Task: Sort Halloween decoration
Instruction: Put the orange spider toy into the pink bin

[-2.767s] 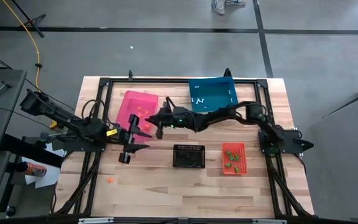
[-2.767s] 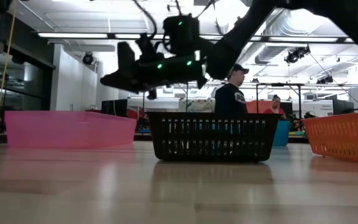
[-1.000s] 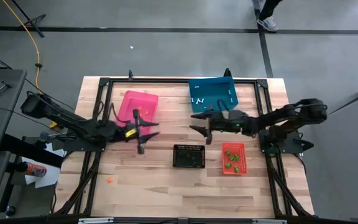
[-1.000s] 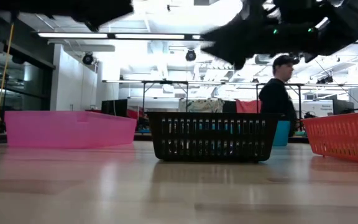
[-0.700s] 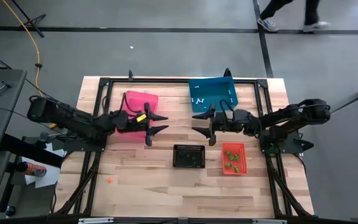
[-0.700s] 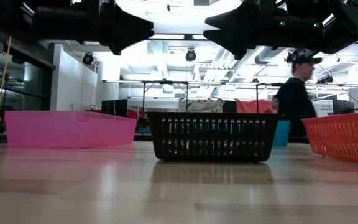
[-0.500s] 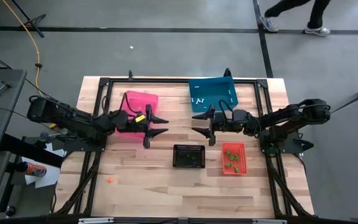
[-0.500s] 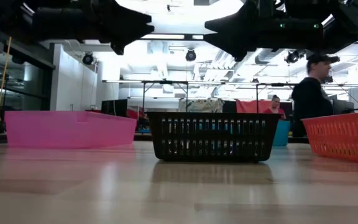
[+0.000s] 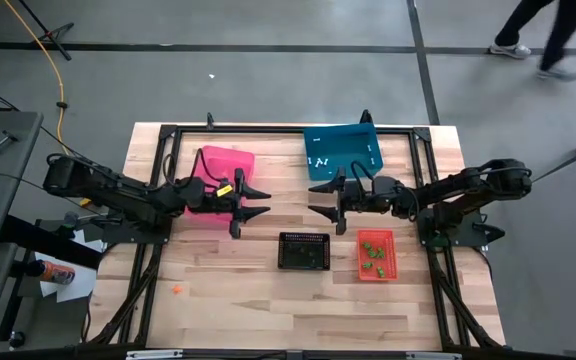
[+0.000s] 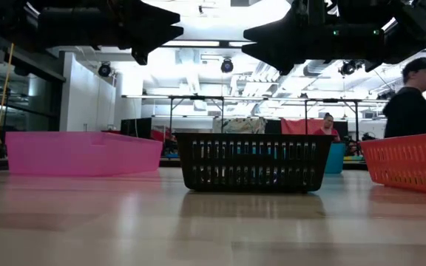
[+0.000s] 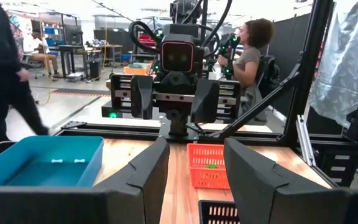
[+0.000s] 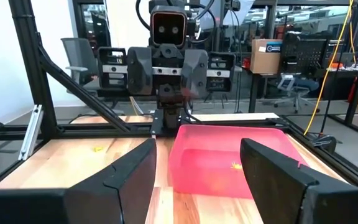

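Note:
Both grippers hang above the table's middle, level and facing each other. My left gripper (image 9: 263, 200) is open and holds nothing; its fingers (image 11: 148, 177) frame the other arm in the left wrist view. My right gripper (image 9: 313, 200) is open and holds nothing. Halloween decoration: green trinkets (image 9: 373, 253) lie in the red bin (image 9: 360, 270), white ones (image 9: 318, 160) in the blue bin (image 9: 353, 140), and orange ones (image 12: 235, 165) in the pink bin (image 9: 213, 160). One orange trinket (image 9: 176, 290) lies on the table near the front left.
A black basket (image 9: 303, 250) stands near the table's middle, below and between the grippers. A black frame (image 9: 168, 135) runs round the table top. A small yellow bit (image 12: 97, 148) lies on the wood beside the pink bin. A person (image 10: 409, 92) walks beyond the table.
My left gripper has swung toward the table's far edge and right, rolling until it points level at the right gripper, then stopped. Its fingers stay open. My right gripper has moved back to the right and risen. The person beyond the table has walked toward the right.

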Motion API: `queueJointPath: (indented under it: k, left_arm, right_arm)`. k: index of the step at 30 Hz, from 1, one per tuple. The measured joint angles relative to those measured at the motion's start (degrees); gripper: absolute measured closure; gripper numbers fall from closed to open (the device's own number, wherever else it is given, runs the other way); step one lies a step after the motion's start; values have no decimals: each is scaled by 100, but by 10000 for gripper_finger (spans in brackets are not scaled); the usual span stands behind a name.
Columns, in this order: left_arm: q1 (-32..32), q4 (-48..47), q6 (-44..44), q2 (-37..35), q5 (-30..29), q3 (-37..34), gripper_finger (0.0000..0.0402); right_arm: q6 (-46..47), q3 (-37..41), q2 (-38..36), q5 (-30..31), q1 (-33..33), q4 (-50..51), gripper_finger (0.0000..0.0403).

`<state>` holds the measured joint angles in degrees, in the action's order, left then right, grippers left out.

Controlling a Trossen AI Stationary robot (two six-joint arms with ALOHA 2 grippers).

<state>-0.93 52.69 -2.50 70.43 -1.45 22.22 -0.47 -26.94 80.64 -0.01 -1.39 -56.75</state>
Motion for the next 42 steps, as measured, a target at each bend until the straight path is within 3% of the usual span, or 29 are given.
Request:
queueJointPath:
  k: [21, 25, 29, 32, 37, 42]
  left_arm:
    - [0, -4, -39, 0, 0, 0, 259]
    - [-56, -203, -726, -65, 210, 2, 259]
    - [-278, -1692, -1851, -415, 1359, 266, 259]
    - [-861, -3054, -2467, -518, 1642, 656, 259]
    - [-2362, -5110, -3220, -256, 1147, 1476, 259]
    - [-3719, -8174, -4773, 280, 91, 2488, 259]
  right_arm:
    - [-2, 0, 2, 299, -11, 131, 176]
    - [-2, 0, 2, 299, -11, 216, 176]
    - [-2, 0, 2, 302, -13, 342, 176]
    - [-61, 0, 4, 302, -13, 383, 176]
    - [-107, 0, 4, 302, -13, 376, 176]
    - [-105, 0, 4, 302, -13, 380, 176]
